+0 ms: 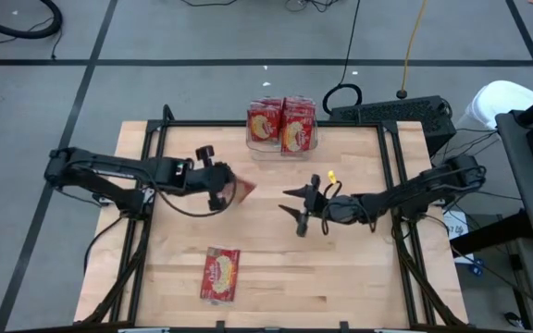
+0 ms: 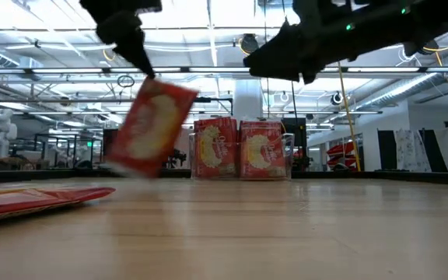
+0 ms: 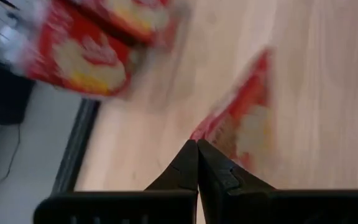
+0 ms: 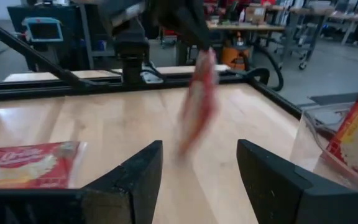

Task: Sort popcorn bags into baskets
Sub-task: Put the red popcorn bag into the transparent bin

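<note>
One red popcorn bag [image 2: 150,128] hangs above the middle of the table with my left gripper [image 1: 228,190] shut on it. In the right wrist view it shows edge-on [image 4: 201,102]. Another popcorn bag [image 1: 218,275] lies flat near the table's front edge. The clear basket [image 1: 282,127] stands at the far edge with two stacks of red bags upright in it. My right gripper [image 1: 300,209] stands open to the right of the hanging bag, its fingers [image 4: 135,177] level and pointing at it, touching nothing. My left gripper pinches the hanging bag by an upper corner [image 2: 152,81] between its two fingers [image 3: 188,163]. The fingers slant down from the table's left side. The bag hangs tilted below them, lifted clear of the table.
Black frame rails [image 1: 155,139] run along the table's sides. A black box and cables lie behind the far right corner. Bare wood [image 1: 340,277] shows at the front right.
</note>
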### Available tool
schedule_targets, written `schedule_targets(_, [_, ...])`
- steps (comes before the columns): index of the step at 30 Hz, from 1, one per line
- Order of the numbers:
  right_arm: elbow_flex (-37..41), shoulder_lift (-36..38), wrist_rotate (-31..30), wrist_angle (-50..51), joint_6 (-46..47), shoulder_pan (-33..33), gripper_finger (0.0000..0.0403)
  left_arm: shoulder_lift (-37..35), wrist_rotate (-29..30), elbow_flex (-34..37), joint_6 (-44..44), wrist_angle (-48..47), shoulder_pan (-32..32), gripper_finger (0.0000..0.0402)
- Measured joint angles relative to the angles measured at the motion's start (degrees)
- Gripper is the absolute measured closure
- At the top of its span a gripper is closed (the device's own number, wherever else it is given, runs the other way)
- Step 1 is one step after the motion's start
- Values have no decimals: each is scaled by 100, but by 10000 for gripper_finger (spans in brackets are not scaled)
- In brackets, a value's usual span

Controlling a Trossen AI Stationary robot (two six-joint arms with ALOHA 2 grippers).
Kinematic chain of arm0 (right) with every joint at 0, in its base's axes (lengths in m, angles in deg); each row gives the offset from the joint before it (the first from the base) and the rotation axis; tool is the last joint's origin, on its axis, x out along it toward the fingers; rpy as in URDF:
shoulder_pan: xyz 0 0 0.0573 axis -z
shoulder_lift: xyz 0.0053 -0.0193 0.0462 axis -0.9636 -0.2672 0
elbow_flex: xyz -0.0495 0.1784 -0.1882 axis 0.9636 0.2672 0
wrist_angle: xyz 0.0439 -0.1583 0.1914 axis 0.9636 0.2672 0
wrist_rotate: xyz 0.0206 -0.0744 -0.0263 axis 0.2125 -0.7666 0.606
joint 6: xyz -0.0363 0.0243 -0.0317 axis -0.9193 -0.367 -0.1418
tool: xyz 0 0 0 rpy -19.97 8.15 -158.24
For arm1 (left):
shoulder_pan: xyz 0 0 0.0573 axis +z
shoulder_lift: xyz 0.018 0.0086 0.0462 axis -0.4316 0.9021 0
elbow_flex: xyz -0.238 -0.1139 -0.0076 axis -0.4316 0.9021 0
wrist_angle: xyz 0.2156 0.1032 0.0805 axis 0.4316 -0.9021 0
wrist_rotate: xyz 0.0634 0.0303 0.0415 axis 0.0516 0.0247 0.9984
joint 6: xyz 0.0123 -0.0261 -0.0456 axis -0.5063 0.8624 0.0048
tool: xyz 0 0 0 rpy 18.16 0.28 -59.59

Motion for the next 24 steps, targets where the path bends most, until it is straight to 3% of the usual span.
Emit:
schedule_targets(5, [0, -521, 10, -700, -403, 231, 202, -10, 346, 0, 16, 836, -113, 401])
schedule_targets(12, [0, -906, 9, -737, -467, 583, 202, 209, 493, -5, -107, 2027, -234, 401])
schedule_targets(19, [0, -982, 646, -776, -76, 587, 202, 456, 458, 20, -29, 2005, -336, 401])
schedule_targets(24, [0, -916, 619, -568, 81, 399, 202, 648, 382, 28, 92, 1999, -371, 401])
